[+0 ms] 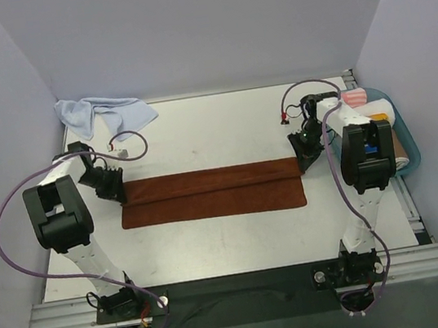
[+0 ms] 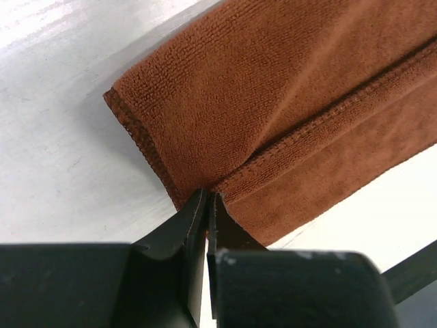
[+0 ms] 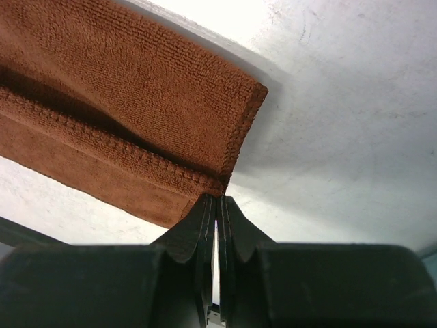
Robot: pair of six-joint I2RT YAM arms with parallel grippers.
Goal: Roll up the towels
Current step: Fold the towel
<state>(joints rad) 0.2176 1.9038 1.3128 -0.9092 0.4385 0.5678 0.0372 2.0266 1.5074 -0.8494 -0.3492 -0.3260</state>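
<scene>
The rust-brown towel (image 1: pixel 211 194) lies flat across the middle of the table, folded lengthwise into a long strip with the upper layer's hem running along it. My left gripper (image 1: pixel 111 184) is shut on the strip's left end, pinching the hem at the fold (image 2: pixel 207 198). My right gripper (image 1: pixel 304 155) is shut on the right end, pinching the hem corner (image 3: pixel 217 199). The brown terry partly fills the left wrist view (image 2: pixel 273 89) and the right wrist view (image 3: pixel 123 116). The pale light-blue towel (image 1: pixel 104 113) lies crumpled at the back left corner.
A teal basket (image 1: pixel 410 144) stands at the right table edge behind my right arm, holding a pink-and-white striped cloth (image 1: pixel 355 99) and other cloths. A small white connector (image 1: pixel 121 152) lies behind my left gripper. Walls enclose the table on three sides.
</scene>
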